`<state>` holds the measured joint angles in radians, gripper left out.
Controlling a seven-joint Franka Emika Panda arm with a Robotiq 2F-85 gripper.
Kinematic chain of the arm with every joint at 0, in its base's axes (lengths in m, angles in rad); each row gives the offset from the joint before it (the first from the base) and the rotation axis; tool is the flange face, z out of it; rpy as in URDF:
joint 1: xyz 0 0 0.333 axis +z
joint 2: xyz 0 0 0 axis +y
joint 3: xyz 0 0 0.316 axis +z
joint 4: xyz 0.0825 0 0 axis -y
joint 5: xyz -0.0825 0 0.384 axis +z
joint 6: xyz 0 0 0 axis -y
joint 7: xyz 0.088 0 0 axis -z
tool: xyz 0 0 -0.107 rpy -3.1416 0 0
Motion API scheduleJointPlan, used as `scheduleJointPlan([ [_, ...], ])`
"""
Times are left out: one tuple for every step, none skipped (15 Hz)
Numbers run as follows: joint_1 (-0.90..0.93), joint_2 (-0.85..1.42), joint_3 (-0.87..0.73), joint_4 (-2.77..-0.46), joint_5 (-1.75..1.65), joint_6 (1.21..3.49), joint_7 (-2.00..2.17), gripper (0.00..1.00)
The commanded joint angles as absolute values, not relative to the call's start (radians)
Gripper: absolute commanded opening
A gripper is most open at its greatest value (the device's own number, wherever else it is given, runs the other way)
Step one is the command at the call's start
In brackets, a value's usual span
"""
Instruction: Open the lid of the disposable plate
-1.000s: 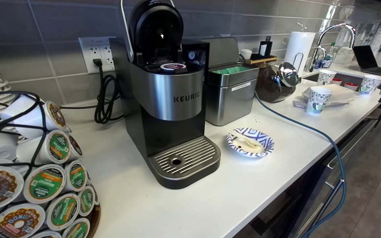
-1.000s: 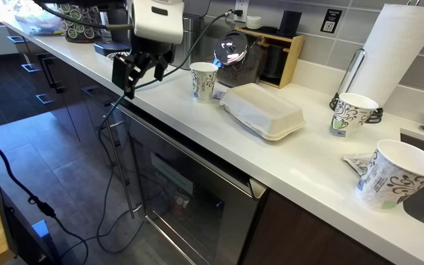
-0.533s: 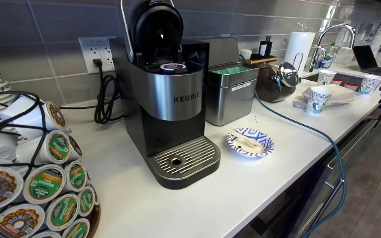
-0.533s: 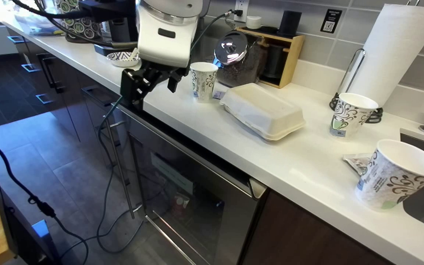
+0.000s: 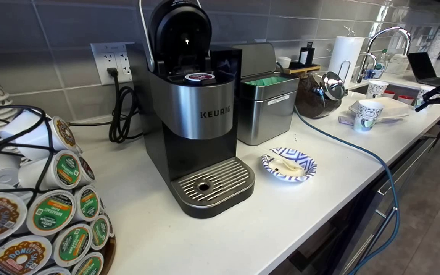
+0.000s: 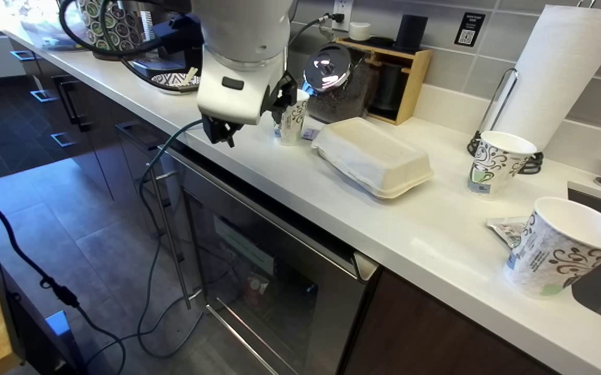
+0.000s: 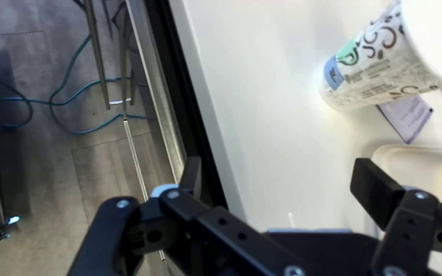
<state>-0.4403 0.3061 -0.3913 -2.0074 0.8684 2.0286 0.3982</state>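
The disposable plate is a beige clamshell box on the white counter, with its lid down. In an exterior view it sits partly behind a paper cup. In the wrist view only its corner shows at the right, partly behind the right finger. My gripper is open with nothing between its fingers, above the counter's front edge. It also shows at the right border of an exterior view. It is apart from the box, on the side of the nearby cup.
That cup also shows in the wrist view, close to the box beside a purple packet. Two more cups stand near the sink. A patterned bowl, a glass jar and a blue cable are on the counter.
The arm has come lower and moved right in an exterior view, closer to the box. The gripper has turned, and one side of it now overlaps the cup. The box has not moved.
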Motion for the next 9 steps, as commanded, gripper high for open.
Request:
scheduleJointPlan([
  [-0.452,0.34,-0.379,-2.019,1.055,2.142,0.397,1.0],
  [-0.453,0.344,-0.38,-2.017,1.103,2.173,0.395,1.0],
  [-0.451,0.351,-0.379,-2.014,1.155,2.214,0.387,1.0],
  [-0.447,0.352,-0.376,-2.019,1.206,2.265,0.373,1.0],
  [-0.441,0.353,-0.372,-2.022,1.26,2.317,0.36,1.0],
  [-0.433,0.353,-0.366,-2.025,1.315,2.378,0.341,1.0],
  [-0.429,0.351,-0.366,-2.025,1.322,2.397,0.339,1.0],
  [-0.435,0.348,-0.376,-2.016,1.259,2.341,0.366,1.0],
  [-0.433,0.348,-0.374,-2.015,1.263,2.35,0.365,1.0],
])
